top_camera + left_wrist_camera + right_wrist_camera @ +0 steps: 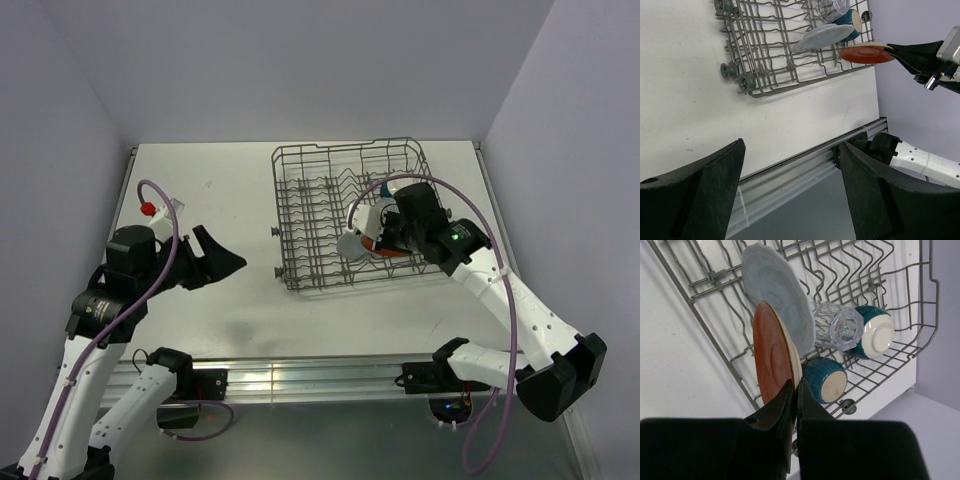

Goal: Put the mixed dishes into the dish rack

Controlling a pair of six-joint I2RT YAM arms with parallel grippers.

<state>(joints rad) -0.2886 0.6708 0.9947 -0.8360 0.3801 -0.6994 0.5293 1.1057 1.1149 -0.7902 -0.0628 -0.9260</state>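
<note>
The left gripper (222, 262) hangs wide open and empty over the desk (200, 180), well apart from the dish rack (345, 148). The move belongs to the right arm. Its right gripper (795, 390) is pinched shut on the rim of the red-orange plate (772, 357). It holds the plate on edge over the rack's near right part, face roughly parallel to the pale blue-grey plate (772, 285) just beside it. The free tines appear to lie straight below. On the plates' right lie the dark blue mug (822, 375), glass tumbler (837, 330) and bowl (875, 332).
</note>
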